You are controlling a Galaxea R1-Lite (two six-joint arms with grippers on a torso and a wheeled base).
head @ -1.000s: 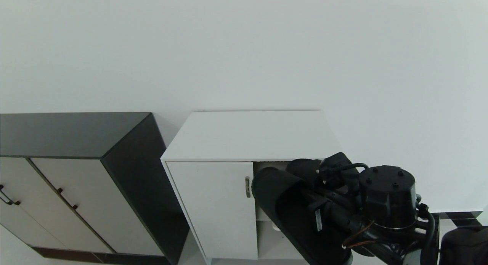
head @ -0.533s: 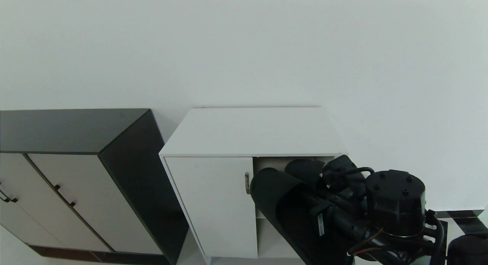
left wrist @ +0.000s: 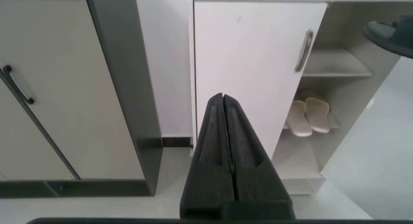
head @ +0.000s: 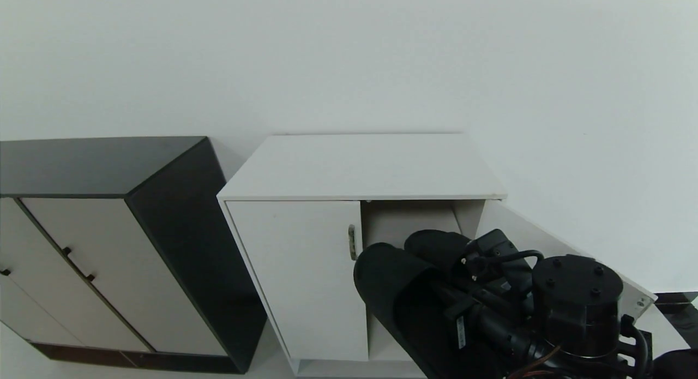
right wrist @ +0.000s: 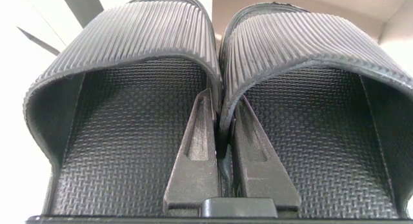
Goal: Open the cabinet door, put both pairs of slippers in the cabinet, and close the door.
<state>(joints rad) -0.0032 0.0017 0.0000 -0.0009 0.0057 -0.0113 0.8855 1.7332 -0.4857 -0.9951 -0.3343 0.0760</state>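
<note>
**Ann:** Head camera's swung since a second ago, so the white cabinet [head: 360, 166] sits higher in the head view now. More of the open right half shows, and the right door [head: 567, 259] has come into sight, swung wide open.

**Bo:** So that's the view shifting, not the furniture. What's the right arm got?

**Ann:** Right pincer [right wrist: 222, 104] has the black slippers [head: 392, 281], both of them, side by side! One finger [right wrist: 193, 153] sits inside each slipper, and the two inner walls are squeezed together between them. It's clamped down tight on the pair.

**Bo:** Where are they against the cabinet?

**Ann:** Up in the air in front of the open right half, toes away from the wrist. They're just beside the handle [head: 351, 242] of the left door [head: 294, 270], and that door's closed.

**Bo:** And the other pair?

**Ann:** Pale slippers [left wrist: 308, 115] are inside the cabinet, lying side by side on the lower shelf [left wrist: 337, 125], beneath the upper shelf [left wrist: 335, 64].

**Bo:** Left arm?

**Ann:** Left pincer [left wrist: 223, 101] is out in front of the left door, fingers pressed flat together with nothing between them. Off to the left stands a dark cabinet [head: 180, 232] with pale doors, all closed.
</note>
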